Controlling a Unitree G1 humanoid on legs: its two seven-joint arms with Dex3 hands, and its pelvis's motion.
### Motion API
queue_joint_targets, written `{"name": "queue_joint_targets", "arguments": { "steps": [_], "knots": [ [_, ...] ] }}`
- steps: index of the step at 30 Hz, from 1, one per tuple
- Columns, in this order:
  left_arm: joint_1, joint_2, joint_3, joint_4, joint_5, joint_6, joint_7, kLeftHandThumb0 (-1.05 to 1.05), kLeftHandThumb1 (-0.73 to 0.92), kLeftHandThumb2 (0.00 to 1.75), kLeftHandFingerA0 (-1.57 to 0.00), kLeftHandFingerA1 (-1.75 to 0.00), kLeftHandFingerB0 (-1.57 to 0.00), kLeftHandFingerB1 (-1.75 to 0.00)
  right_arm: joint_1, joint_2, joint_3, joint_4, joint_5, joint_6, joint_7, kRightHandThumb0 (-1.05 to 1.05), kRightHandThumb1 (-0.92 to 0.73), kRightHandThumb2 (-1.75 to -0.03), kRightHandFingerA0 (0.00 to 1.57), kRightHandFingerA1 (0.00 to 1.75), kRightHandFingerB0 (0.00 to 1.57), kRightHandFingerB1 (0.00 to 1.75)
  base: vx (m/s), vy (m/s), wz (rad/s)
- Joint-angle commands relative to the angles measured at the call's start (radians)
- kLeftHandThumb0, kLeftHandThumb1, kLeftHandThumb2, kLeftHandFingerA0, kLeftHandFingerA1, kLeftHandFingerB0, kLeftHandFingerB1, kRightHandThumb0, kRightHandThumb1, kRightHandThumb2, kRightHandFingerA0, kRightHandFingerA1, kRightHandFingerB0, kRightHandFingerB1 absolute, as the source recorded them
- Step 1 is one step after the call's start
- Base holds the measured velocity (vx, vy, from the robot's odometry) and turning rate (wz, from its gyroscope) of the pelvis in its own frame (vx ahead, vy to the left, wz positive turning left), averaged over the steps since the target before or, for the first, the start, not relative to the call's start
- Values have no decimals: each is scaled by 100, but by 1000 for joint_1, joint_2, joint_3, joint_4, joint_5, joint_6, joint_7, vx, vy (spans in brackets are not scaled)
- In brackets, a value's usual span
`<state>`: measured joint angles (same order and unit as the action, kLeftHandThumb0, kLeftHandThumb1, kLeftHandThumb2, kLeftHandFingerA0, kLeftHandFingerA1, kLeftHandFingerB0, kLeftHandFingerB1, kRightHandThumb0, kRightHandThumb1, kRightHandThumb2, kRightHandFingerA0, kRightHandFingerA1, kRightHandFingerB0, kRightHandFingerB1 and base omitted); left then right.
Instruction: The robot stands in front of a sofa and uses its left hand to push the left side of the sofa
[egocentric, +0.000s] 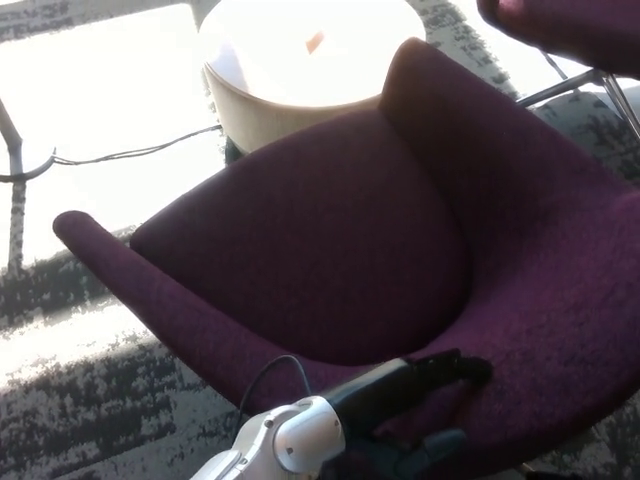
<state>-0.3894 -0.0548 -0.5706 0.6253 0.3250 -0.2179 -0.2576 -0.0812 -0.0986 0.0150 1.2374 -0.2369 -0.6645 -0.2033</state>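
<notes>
Purple fabric curved sofa (330, 240) fills centre, beside round cream table (300, 70) | black left hand (420, 400) lies against its near rim, bottom of frame | fingers stretched out, gripping nothing

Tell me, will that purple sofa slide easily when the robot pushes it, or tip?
Probably slide rather than tip. The sofa looks broad, low and thickly padded, so likely heavy and unlikely to tip. It sits on patterned carpet, which should let it glide. The fabric looks coarse, so the left hand shouldn't slip.

Close head view down onto sofa (330, 240)
</notes>
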Motion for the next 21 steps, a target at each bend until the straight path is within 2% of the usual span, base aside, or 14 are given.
{"name": "queue_joint_targets", "arguments": {
  "steps": [1, 2, 3, 5, 8, 9, 10, 15, 16, 17, 20, 21],
  "knots": [
    [9, 41, 26, 22, -17, -16, -60, -92, 76, 118, -10, -49, -6, -30, 9, -4, -36, 5, 69, -12, 110, -56, -75, -64, 51, 41, 48, 38, 0, 0, 0],
    [14, 48, 33, 21, -21, -19, -63, -85, 71, 117, -3, -45, -4, -34, 9, -2, -40, 9, 69, -11, 113, -56, -75, -64, 51, 41, 48, 38, 0, 0, 0],
    [18, 54, 41, 24, -26, -26, -65, -90, 75, 117, -4, -42, -11, -39, 10, 1, -45, 11, 71, -14, 118, -56, -76, -63, 52, 40, 51, 39, 0, 0, 0],
    [25, 66, 52, 34, -28, -45, -63, -85, 73, 117, -2, -40, -6, -39, 12, 3, -51, 13, 73, -19, 125, -59, -77, -63, 52, 40, 51, 39, 0, 0, 0],
    [27, 66, 55, 38, -26, -50, -65, -85, 73, 117, -2, -40, -6, -39, 15, 3, -54, 14, 74, -20, 130, -59, -77, -63, 52, 40, 51, 39, 0, 0, 0],
    [53, 72, 80, 41, -58, -57, -75, -91, 92, 69, -10, -35, -11, -30, 27, -2, -46, 16, 63, -24, 118, -60, -77, -63, 52, 40, 51, 39, 0, 0, 0],
    [66, 81, 87, 43, -58, -64, -66, -96, 80, 118, -13, -50, 0, -38, 33, -5, -43, 17, 59, -24, 116, -63, -75, -65, 53, 40, 49, 38, 0, 0, 0],
    [80, 118, 99, 35, -26, -92, -46, -90, 78, 119, -11, -51, 0, -37, 44, -7, -43, 19, 59, -30, 115, -61, -77, -63, 53, 40, 52, 39, 0, 0, 0],
    [82, 126, 107, 30, -31, -88, -51, -81, 76, 116, -2, -42, -4, -31, 43, -7, -44, 19, 59, -31, 111, -59, -77, -63, 54, 40, 53, 39, 0, 0, 0],
    [92, 135, 133, 15, -59, -71, -65, -93, 81, 119, -2, -44, -15, -32, 44, -9, -40, 19, 54, -29, 106, -61, -77, -64, 54, 40, 53, 39, 0, 0, 0],
    [100, 134, 149, 6, -66, -64, -75, -93, 81, 119, -2, -44, -15, -32, 45, -12, -38, 19, 53, -28, 104, -61, -77, -64, 54, 40, 53, 39, 0, 0, 0],
    [114, 142, 184, -15, -112, -44, -101, -93, 85, 79, -6, -33, -9, -26, 45, -11, -40, 20, 57, -39, 112, -57, -76, -63, 54, 41, 53, 39, 0, 0, 0]
  ]
}}
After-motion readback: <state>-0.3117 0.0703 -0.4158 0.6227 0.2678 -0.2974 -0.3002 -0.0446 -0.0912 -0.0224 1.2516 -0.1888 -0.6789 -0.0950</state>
